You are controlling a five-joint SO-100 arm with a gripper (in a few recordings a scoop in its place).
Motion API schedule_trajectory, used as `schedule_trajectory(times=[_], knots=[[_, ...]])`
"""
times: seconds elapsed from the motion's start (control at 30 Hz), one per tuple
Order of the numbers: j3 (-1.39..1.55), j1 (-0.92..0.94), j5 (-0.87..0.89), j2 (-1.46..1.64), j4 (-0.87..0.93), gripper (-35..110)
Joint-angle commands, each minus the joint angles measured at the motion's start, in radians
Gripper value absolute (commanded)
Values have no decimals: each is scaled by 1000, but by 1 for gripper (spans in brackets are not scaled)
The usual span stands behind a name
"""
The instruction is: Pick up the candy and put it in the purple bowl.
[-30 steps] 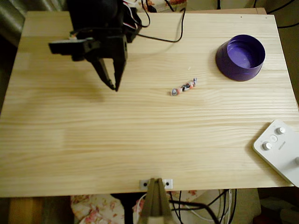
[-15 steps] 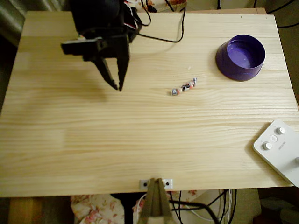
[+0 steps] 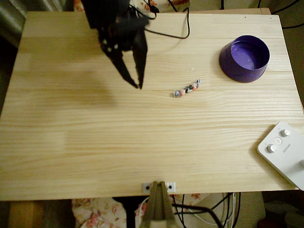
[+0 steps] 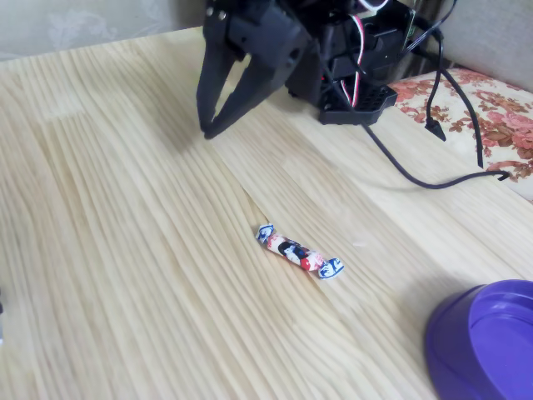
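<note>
Gripper [image 3: 137, 86]: black, tips nearly together, holding nothing, above the table [image 3: 142, 152], left of the candy [image 3: 186, 89] in the overhead view.
Candy [image 4: 299, 251]: flat on wood, between gripper [image 4: 206, 129] and purple bowl [image 3: 244, 59].

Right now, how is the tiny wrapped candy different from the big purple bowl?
The thin, long whitish wrapped candy with orange-pink and dark specks is much smaller than the round purple plastic bowl. The candy lies flat and stretched out with twisted ends; the bowl stands upright with its mouth open to the top. The candy is speckled in several colours; the bowl is all purple. Both rest on the pale wooden table, untouched.
</note>
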Motion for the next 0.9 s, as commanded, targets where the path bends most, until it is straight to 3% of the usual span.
schedule_trajectory(times=[0.0,0.53,0.7,0.77,0.87], knots=[[-178,-32,-28,17,-31,-1],[-449,-190,-354,-523,-141,-1],[-624,-150,-356,-680,-55,0],[-646,-213,-344,-712,-2,0],[-675,-230,-316,-704,-31,0]])
